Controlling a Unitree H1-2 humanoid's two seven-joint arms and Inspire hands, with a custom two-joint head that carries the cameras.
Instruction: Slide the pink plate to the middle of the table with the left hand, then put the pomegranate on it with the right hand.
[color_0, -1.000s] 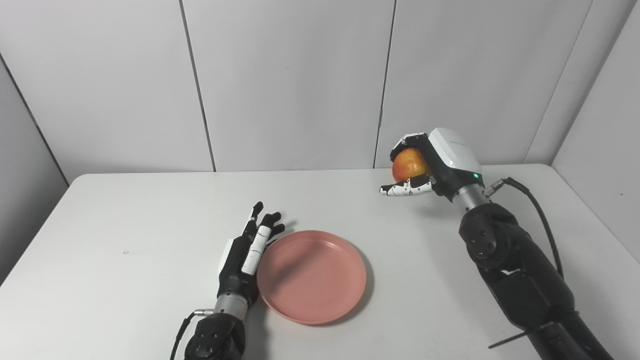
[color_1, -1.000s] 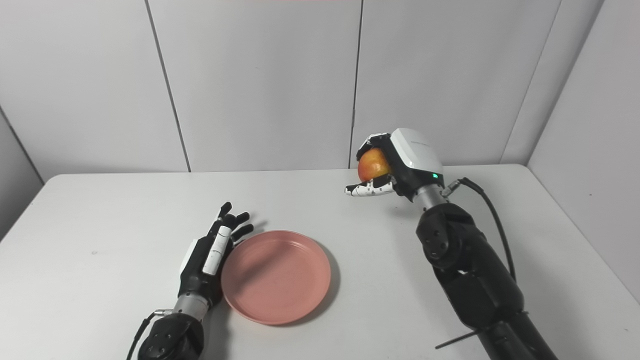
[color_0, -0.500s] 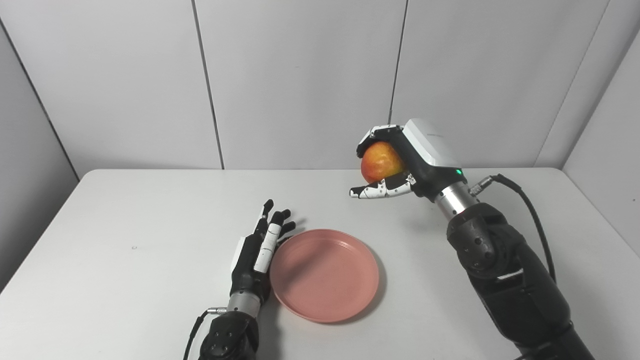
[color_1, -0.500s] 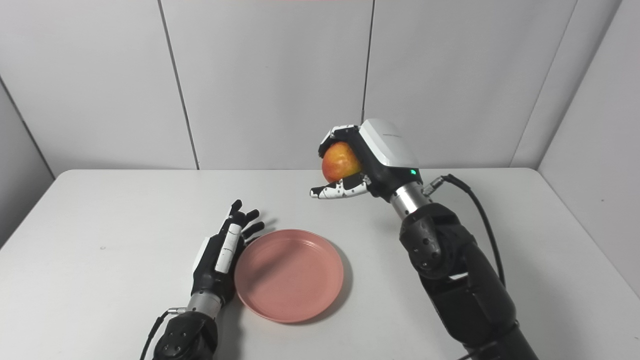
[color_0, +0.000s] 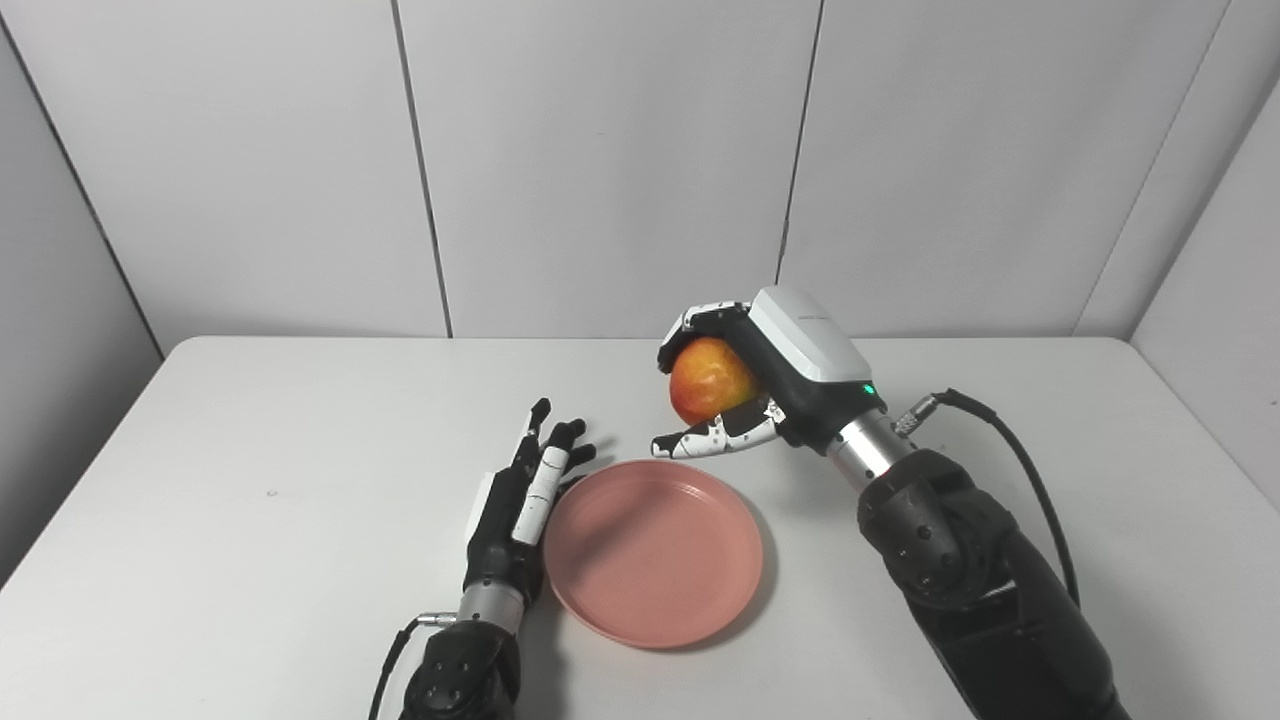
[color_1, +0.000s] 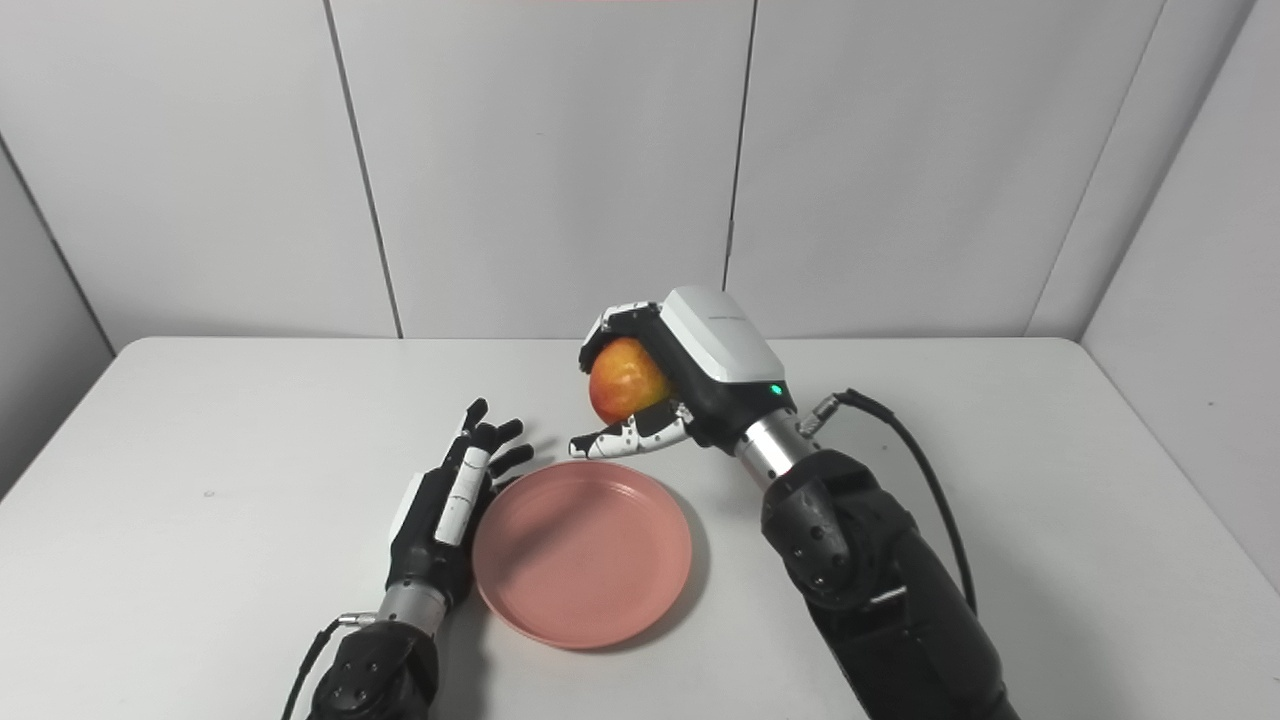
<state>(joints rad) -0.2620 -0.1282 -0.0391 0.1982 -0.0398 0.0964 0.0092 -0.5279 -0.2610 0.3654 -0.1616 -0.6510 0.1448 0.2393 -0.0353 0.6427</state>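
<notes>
The pink plate (color_0: 652, 550) lies flat near the middle of the white table (color_0: 250, 450). My left hand (color_0: 515, 510) rests open on the table, fingers straight, its side against the plate's left rim. My right hand (color_0: 770, 375) is shut on the red-and-yellow pomegranate (color_0: 708, 380), holding it in the air just beyond the plate's far edge. The fingers wrap over the fruit's top and the thumb sticks out below it.
Grey wall panels (color_0: 600, 160) stand right behind the table's far edge. A black cable (color_0: 1010, 450) loops off my right wrist. The right forearm (color_0: 960, 570) crosses the table's right front part.
My right hand has carried the pomegranate leftward and lower, from the far right toward the plate's far edge. The left hand and plate stay put; the camera has shifted slightly.
</notes>
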